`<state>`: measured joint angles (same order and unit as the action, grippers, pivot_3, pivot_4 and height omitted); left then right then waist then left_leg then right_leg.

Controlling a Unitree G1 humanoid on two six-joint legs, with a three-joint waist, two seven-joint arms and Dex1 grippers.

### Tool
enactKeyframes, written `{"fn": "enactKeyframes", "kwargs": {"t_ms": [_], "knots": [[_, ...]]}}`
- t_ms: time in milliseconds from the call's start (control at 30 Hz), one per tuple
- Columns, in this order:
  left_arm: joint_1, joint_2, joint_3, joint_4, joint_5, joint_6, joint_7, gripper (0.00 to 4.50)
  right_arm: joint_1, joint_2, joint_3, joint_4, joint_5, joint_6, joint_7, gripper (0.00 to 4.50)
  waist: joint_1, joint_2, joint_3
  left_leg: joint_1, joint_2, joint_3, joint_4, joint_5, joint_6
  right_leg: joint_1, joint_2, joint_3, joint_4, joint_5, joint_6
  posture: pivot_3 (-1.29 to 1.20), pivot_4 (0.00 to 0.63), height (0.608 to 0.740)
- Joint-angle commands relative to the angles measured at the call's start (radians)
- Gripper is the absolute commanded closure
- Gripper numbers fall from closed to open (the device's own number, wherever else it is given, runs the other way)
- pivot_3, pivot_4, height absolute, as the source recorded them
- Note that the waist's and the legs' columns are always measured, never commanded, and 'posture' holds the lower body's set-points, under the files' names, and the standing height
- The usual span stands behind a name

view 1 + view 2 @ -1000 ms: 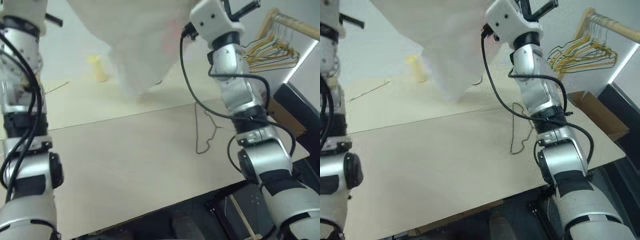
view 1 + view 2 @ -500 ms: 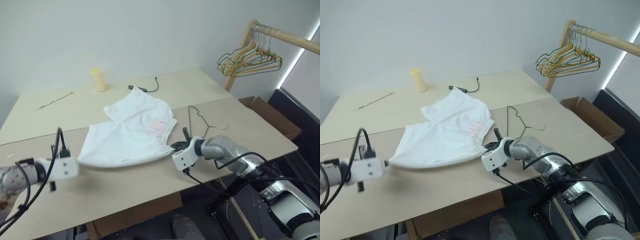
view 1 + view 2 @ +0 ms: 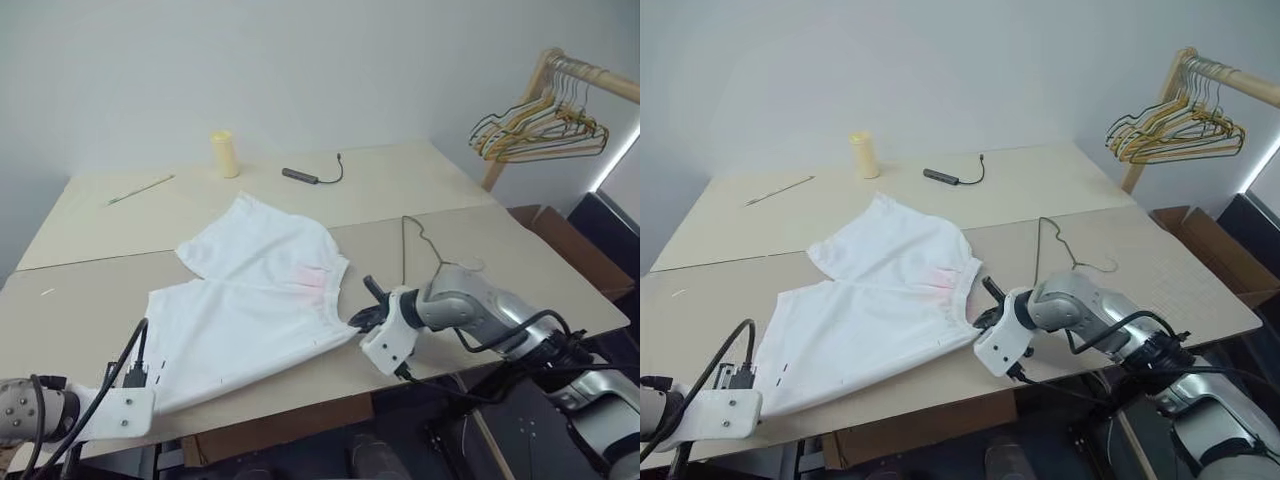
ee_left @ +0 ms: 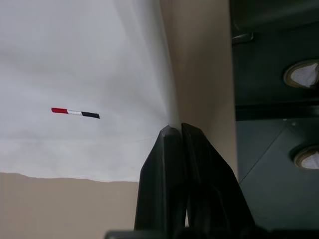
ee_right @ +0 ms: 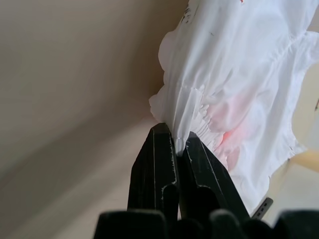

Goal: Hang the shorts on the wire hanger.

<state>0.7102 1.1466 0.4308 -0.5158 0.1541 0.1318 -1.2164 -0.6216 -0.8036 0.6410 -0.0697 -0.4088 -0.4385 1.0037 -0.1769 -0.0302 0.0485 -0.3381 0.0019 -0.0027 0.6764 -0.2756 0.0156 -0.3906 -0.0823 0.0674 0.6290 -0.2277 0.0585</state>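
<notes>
Shorts (image 3: 250, 300) laid flat on table (image 3: 520, 250) near front edge. Corner pinched by left gripper (image 4: 174, 130), gathered waistband pinched by right gripper (image 5: 178, 137); both clamped tight on fabric. Wire hanger (image 3: 425, 250) lying bare just beyond right gripper, apart from shorts. Spreading judged done; threading onto hanger left. No readable writing; small red-white-black tag (image 4: 75, 112) only.

The shorts (image 3: 250, 310) are seen as soft, matt white cloth; the desk (image 3: 520, 260) as smooth matt board; the wire hanger (image 3: 420, 250) as thin metal.
</notes>
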Motion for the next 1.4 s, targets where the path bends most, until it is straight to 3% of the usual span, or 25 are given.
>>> {"fn": "enactKeyframes", "kwargs": {"t_ms": [33,100,133,233,433,567,633,733,867,1000,1133,1400], "knots": [[0.028,0.000,0.071,0.011,0.007,0.041,-0.062,4.47,-0.006,-0.037,-0.070,0.021,0.004,-0.015,0.021,4.50,0.000,0.000,0.000,0.000,0.001,0.001,0.000,0.000,0.000,0.000,0.001,0.000,0.000,0.000,0.000,-0.12,0.000,0.740],[0.012,-0.008,0.057,0.005,-0.012,0.033,-0.065,4.47,-0.009,-0.040,-0.064,0.044,-0.017,-0.032,0.016,4.50,0.001,0.000,0.000,0.001,0.003,0.001,0.000,0.000,0.000,0.001,0.003,0.000,0.000,-0.001,-0.003,-0.12,0.000,0.740],[-0.007,-0.013,0.044,-0.003,-0.033,0.041,-0.064,4.49,-0.010,-0.046,-0.061,0.053,-0.019,-0.039,0.024,4.22,0.001,0.000,0.000,0.002,0.004,0.001,0.001,0.000,0.000,0.001,0.004,0.000,0.000,-0.002,-0.004,-0.12,0.000,0.740],[-0.059,-0.020,0.033,-0.035,-0.099,0.076,-0.081,3.82,-0.004,-0.077,-0.067,0.042,-0.002,-0.031,0.073,3.40,0.007,0.001,0.001,0.002,0.006,0.002,0.001,0.000,0.000,0.001,0.006,0.000,0.001,-0.003,-0.007,-0.12,0.000,0.740],[-0.076,0.021,0.075,0.016,-0.103,0.042,-0.155,1.86,0.038,-0.138,-0.144,-0.015,0.108,0.039,0.168,1.26,-0.003,0.001,0.001,0.002,0.009,0.004,0.000,0.000,0.000,0.000,0.008,0.000,0.001,-0.002,-0.007,-0.14,0.000,0.740],[-0.135,0.034,0.097,0.069,-0.113,0.029,-0.149,0.53,0.080,-0.093,-0.263,-0.079,0.163,0.394,0.151,0.00,-0.004,0.001,0.001,0.001,0.009,0.004,0.000,0.000,0.000,-0.001,0.009,0.000,0.001,-0.002,-0.006,-0.15,0.000,0.740],[-0.231,0.009,0.068,0.076,-0.158,0.038,-0.099,0.02,0.063,0.005,-0.314,-0.089,0.155,0.709,0.095,0.00,-0.004,0.001,0.001,0.002,0.010,0.004,0.001,0.000,0.000,-0.001,0.009,0.000,0.001,-0.001,-0.007,-0.16,0.000,0.740],[-0.368,-0.036,0.023,0.058,-0.254,0.090,-0.063,0.02,0.024,0.141,-0.366,-0.082,0.153,1.083,0.025,0.00,-0.004,0.001,0.001,0.002,0.011,0.004,0.002,0.000,0.000,-0.001,0.010,0.000,0.001,0.002,-0.006,-0.17,0.000,0.740],[-0.579,-0.124,-0.053,0.030,-0.409,0.167,0.002,0.02,-0.031,0.332,-0.446,0.001,0.176,1.389,-0.142,0.00,-0.005,0.002,0.001,-0.002,0.011,0.003,0.002,0.000,-0.001,-0.005,0.010,0.000,0.001,0.006,-0.009,-0.18,0.000,0.740],[-0.729,-0.181,-0.153,0.027,-0.440,0.201,0.065,0.02,-0.033,0.401,-0.435,0.084,0.141,1.420,-0.299,0.00,-0.010,0.002,-0.001,-0.017,0.008,0.001,0.003,0.000,-0.001,-0.019,0.011,0.000,0.002,0.014,-0.013,-0.19,0.000,0.740],[-0.803,-0.185,-0.233,0.031,-0.456,0.204,0.068,0.02,-0.013,0.420,-0.419,0.151,0.156,1.416,-0.367,0.00,-0.037,0.003,-0.002,-0.030,0.000,0.001,0.004,0.000,-0.003,-0.031,0.006,0.001,0.002,0.014,-0.011,-0.20,0.000,0.740],[-0.897,-0.196,-0.284,0.092,-0.465,0.160,0.066,0.02,0.070,0.298,-0.391,0.179,0.158,1.374,-0.371,0.00,-0.067,0.003,-0.003,-0.030,-0.003,-0.001,0.005,0.001,-0.003,-0.028,0.005,0.002,0.000,0.015,-0.006,-0.20,0.000,0.740]]}}
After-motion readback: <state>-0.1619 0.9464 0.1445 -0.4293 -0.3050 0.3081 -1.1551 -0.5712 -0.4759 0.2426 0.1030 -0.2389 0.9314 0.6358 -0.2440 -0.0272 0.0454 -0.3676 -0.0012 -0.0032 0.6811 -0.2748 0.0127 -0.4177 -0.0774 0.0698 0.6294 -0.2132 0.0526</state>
